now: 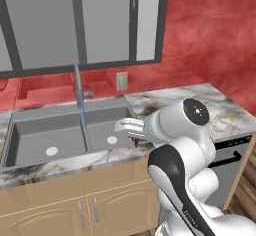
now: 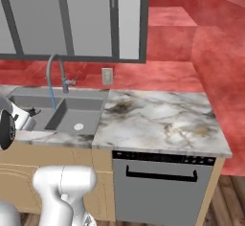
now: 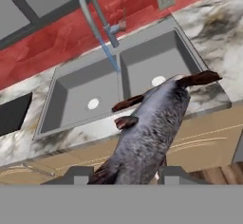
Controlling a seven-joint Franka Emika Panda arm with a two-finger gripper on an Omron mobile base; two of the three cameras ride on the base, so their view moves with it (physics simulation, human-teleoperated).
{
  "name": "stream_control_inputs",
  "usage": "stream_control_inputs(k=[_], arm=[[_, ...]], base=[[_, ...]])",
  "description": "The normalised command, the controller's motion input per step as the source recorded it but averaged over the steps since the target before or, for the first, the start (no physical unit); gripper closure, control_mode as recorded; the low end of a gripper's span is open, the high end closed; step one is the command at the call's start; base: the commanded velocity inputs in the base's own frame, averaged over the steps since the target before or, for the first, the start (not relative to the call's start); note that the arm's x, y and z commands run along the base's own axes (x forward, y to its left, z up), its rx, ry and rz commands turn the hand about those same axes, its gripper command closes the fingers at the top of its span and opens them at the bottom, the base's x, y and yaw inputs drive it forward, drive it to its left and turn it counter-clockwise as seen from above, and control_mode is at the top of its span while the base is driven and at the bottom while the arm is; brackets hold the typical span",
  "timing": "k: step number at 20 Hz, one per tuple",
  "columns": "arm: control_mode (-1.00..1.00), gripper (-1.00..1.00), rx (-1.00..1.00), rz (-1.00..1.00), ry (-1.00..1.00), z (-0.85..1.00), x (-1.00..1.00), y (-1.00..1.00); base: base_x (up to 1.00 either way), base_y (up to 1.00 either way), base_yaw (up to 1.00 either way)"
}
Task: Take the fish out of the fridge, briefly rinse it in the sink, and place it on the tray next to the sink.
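The fish (image 3: 152, 133) is clamped between my fingertips, its grey body running away from my hand with the reddish tail end reaching toward the front rim of the sink (image 3: 71, 109). My gripper (image 1: 134, 132) hangs just at that front rim, over the near edge of the right-hand basin, so the fish is out of the fridge and close to the water but, as I judge it, not yet under it. A thin blue stream falls from the faucet (image 3: 95, 14) close to the divider between the two basins. To rinse well I should carry the fish forward and a little toward that divider, low enough that the stream strikes its body, while I hold my grip firm, since a wet, slim fish could slip. I should keep my wrist clear of the faucet's neck as I go in. The tray (image 3: 12, 114) lies on the marble just beside the sink's far basin, on the side away from the dishwasher (image 2: 162, 182); that is where I go after the rinse.
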Motion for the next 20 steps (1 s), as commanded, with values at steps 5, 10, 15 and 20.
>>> stream_control_inputs(k=[5, 10, 15, 20], arm=[[1.00, 1.00, 0.00, 0.00, 0.00, 0.00, 0.00, 0.00], [-1.00, 1.00, 0.03, 0.02, 0.00, 0.00, -0.01, -0.15], [-1.00, 1.00, 0.24, 0.09, 0.10, 0.00, -0.06, -0.53], [-1.00, 1.00, 0.31, 0.19, 0.19, 0.00, 0.08, -0.80]], base=[[0.56, -0.03, 0.00], [0.12, -0.15, 0.00], [0.00, 0.00, 0.00], [0.00, 0.00, 0.00]])
